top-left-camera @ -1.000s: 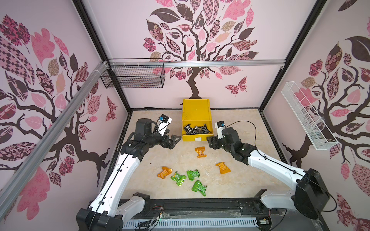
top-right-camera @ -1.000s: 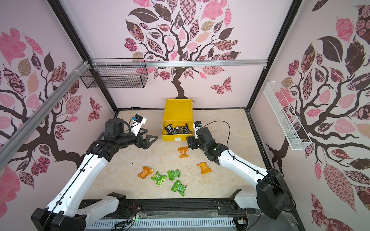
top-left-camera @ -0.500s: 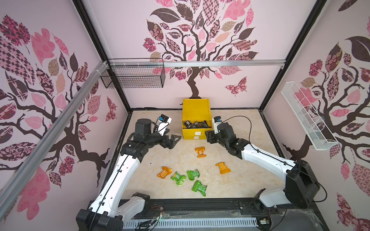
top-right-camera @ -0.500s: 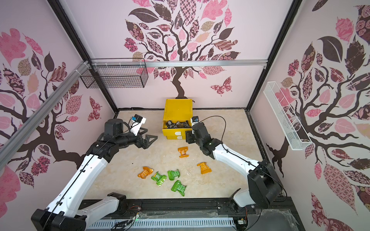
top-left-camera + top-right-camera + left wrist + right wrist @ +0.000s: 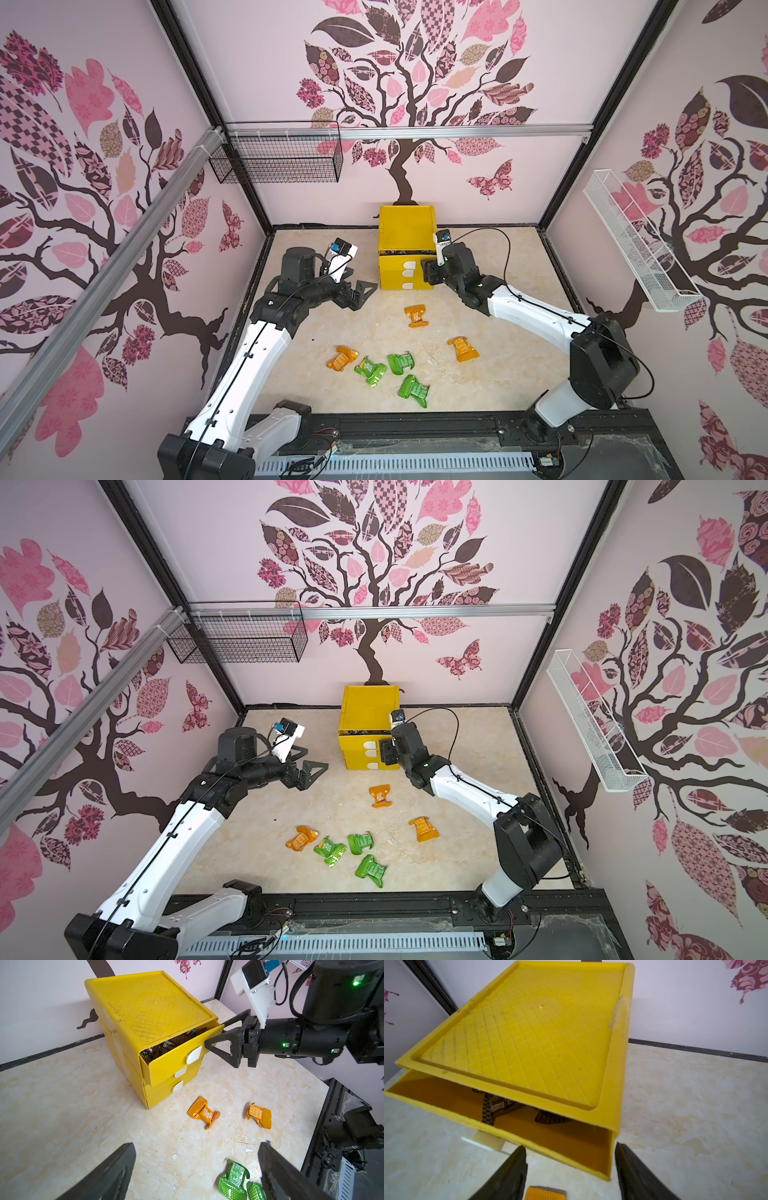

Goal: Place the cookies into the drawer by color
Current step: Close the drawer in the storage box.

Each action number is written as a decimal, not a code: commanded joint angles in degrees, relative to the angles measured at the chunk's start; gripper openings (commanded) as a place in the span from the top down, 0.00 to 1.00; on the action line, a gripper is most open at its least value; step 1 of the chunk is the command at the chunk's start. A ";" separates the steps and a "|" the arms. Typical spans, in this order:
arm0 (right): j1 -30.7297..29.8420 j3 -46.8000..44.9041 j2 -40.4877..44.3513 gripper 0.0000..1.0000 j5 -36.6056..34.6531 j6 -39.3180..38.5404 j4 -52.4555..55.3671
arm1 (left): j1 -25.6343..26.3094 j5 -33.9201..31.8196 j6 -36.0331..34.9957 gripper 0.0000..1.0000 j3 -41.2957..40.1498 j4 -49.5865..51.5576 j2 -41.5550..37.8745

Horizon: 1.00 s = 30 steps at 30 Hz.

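Cookies, shiny foil-wrapped packets: black packets [image 5: 176,1041] stowed in yellow plastic three-drawer chest [image 5: 405,232] at 12 o'clock on marbled table [image 5: 316,257], top drawer [image 5: 172,1068] ajar. Orange packets [image 5: 415,316] and green packets [image 5: 401,362], three each, loose toward 6 o'clock, unsorted. Right gripper [image 5: 427,272] at drawer front, fingers parted, empty; left gripper [image 5: 360,291] released.

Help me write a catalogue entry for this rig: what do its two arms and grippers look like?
The left arm and right arm have white shells between black joint housings, with thin black cables along them. A white camera bracket sits at each wrist. The left gripper and right gripper have black, triangular, open-framed fingers. Green lights glow on the right wrist.
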State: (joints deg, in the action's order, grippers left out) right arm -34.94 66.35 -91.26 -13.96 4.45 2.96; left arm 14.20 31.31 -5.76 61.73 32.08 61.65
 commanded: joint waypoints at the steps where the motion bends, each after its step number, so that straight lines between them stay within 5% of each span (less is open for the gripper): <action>1: 1.03 3.10 -2.06 0.29 -2.62 -1.22 -0.68 | 0.22 0.98 0.40 0.03 -0.34 -1.13 -0.14; 18: 1.28 5.54 -6.25 0.28 -3.05 -0.09 -3.77 | 0.38 -1.50 -0.13 0.03 -0.16 -1.31 0.69; 25: 0.98 2.60 -0.72 0.26 -1.35 4.95 0.44 | 5.76 -12.77 -2.40 0.03 5.16 -0.16 4.77; 30: -0.02 -4.79 7.16 0.26 -0.98 10.68 2.04 | 6.72 -18.72 2.57 0.03 10.99 -1.27 10.87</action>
State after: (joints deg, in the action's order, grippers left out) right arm -34.39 63.77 -90.24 -14.94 10.24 3.14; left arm 20.93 18.22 -5.72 69.41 32.16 70.00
